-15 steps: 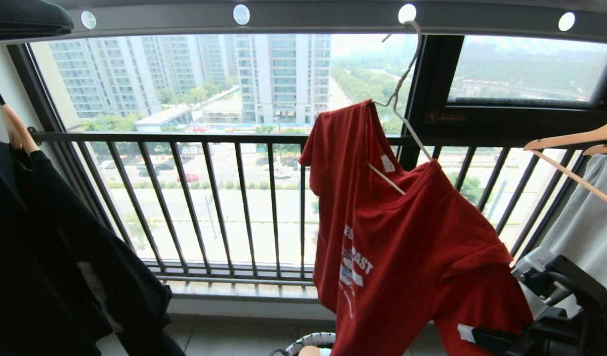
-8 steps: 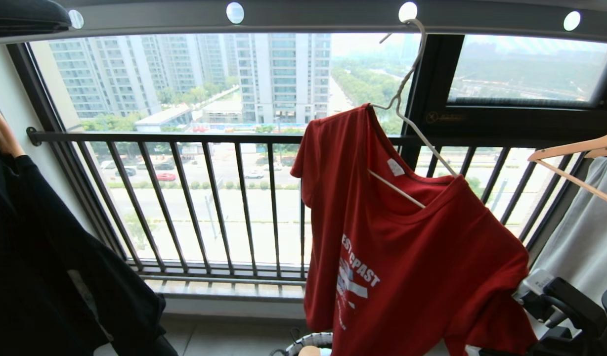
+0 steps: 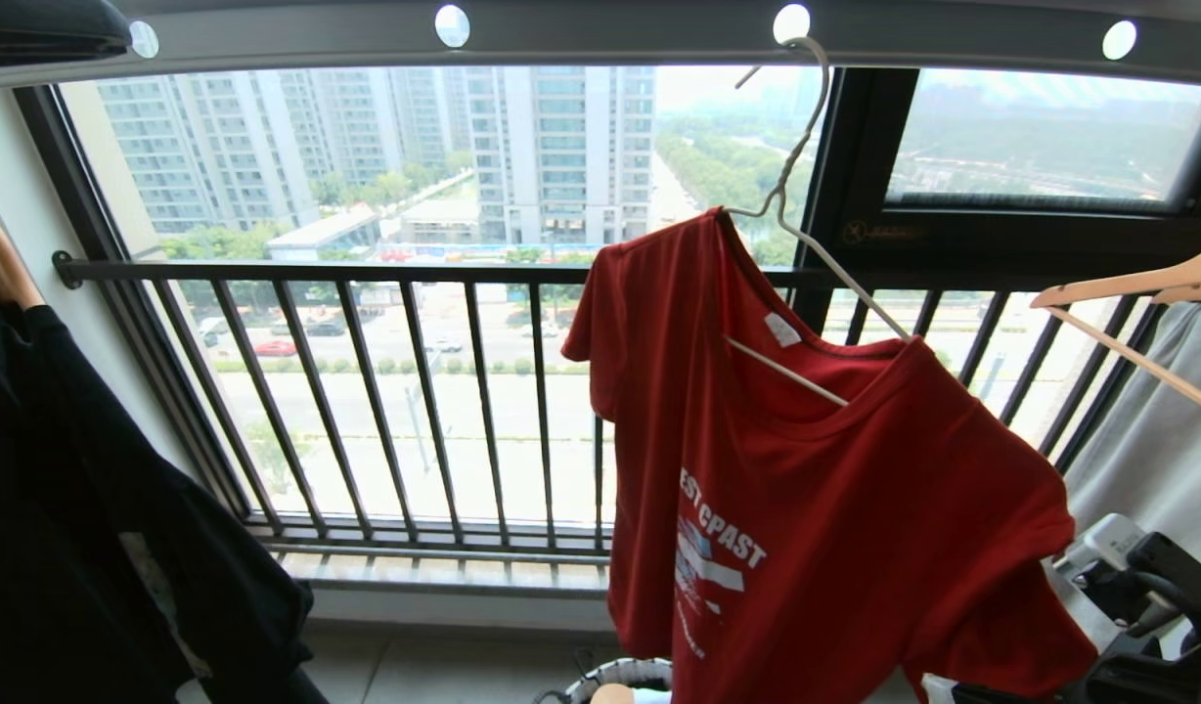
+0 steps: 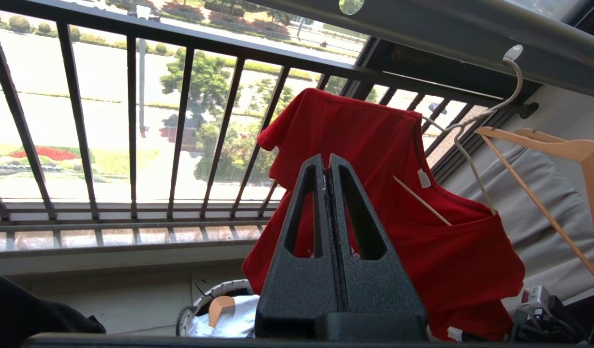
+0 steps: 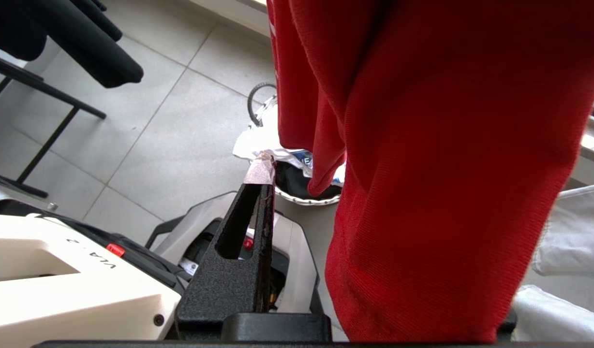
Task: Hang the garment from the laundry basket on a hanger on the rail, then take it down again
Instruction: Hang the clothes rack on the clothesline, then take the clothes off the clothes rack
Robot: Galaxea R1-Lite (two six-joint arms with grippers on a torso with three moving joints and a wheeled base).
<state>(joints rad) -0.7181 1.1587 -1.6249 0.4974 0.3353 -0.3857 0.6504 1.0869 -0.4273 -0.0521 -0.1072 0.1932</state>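
garment: red tee (image 3: 835,508) on the hanger, hanging from the rail in front of the window; "WEST COAST" print faces the robot
garment axis: long axis collar-to-hem, roughly vertical but skewed; shoulder line tilts, the high shoulder up by the hanger neck, the other shoulder lower on the robot's right; hem points down toward the floor
hanger: thin white wire (image 3: 806,244), hook curled through a round hole in the rail, neck slanting down-left, lower bar showing across the open collar
rail: grey bar (image 3: 620,34) across the top of the head view, row of round holes
laundry basket: rim (image 3: 615,675) on the floor just below the tee's hem; white cloth inside in the right wrist view
left gripper: (image 4: 328,164) held high, pointing roughly level toward the tee, apart from it; jaws pressed together, nothing between them
right gripper: at the tee's lower right side; one black finger (image 5: 251,212) visible, the other mostly hidden behind red cloth (image 5: 442,169); jaws partly open, the cloth not pinched
other clothes: black shirt (image 3: 82,508) hanging on the left; grey-white garment (image 3: 1163,440) on a wooden hanger (image 3: 1134,284) on the right
window railing: dark bars (image 3: 366,391) behind everything
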